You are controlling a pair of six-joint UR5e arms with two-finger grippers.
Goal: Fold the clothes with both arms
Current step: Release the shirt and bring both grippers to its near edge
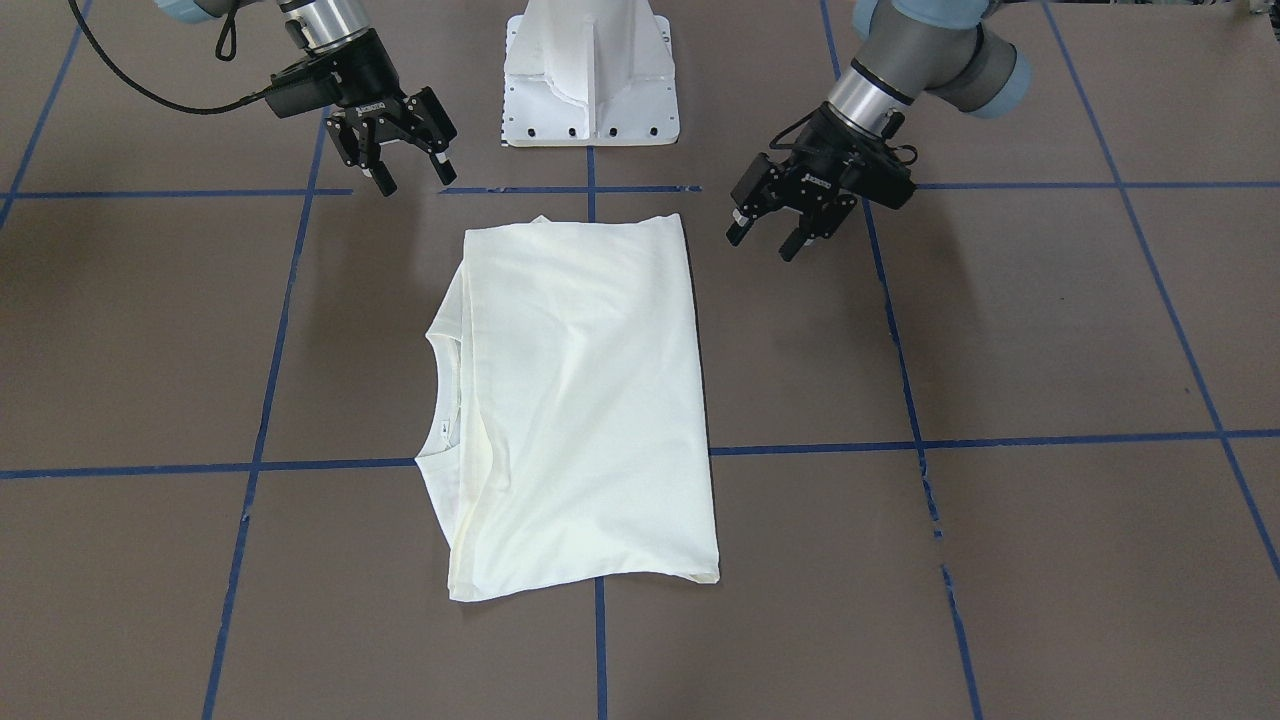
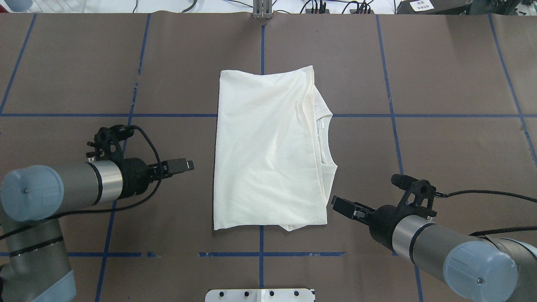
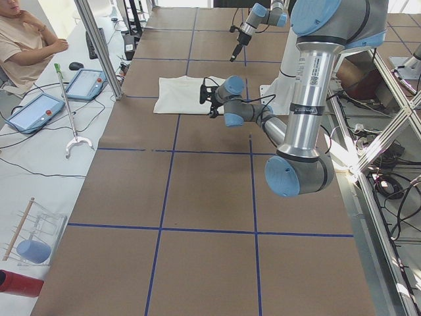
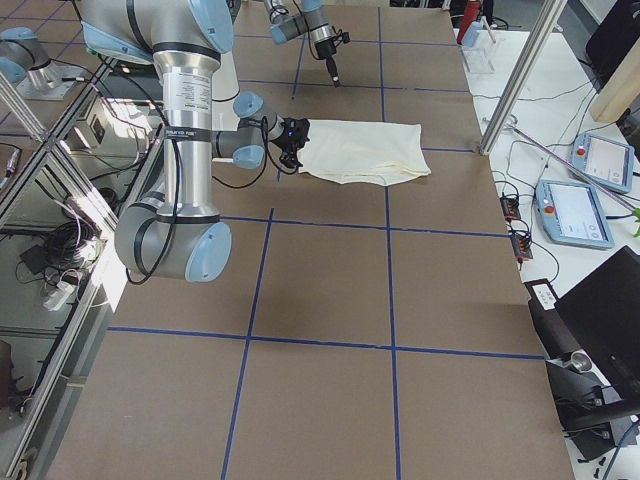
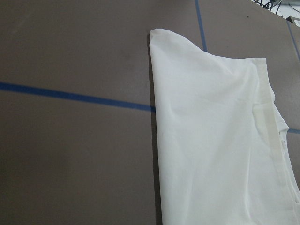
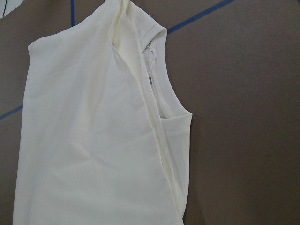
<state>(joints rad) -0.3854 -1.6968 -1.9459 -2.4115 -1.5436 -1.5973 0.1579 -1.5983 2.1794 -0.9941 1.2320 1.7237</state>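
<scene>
The cream T-shirt [image 1: 580, 400] lies folded into a rectangle at the table's middle, plain side up, with no print showing. Its collar [image 2: 325, 138] faces my right side. It also shows in the left wrist view [image 5: 211, 140] and the right wrist view [image 6: 89, 140]. My left gripper [image 1: 764, 245] is open and empty, and hovers just off the shirt's near left edge [image 2: 188, 165]. My right gripper [image 1: 414, 182] is open and empty, off the shirt's near right corner [image 2: 335, 202]. Neither gripper touches the cloth.
The white pedestal base [image 1: 590, 80] stands at the robot's side of the table. Blue tape lines [image 1: 1000, 440] cross the brown table top. An operator [image 3: 26, 39] sits beyond the far edge, by tablets [image 3: 33, 108] and a clamp pole [image 3: 99, 46].
</scene>
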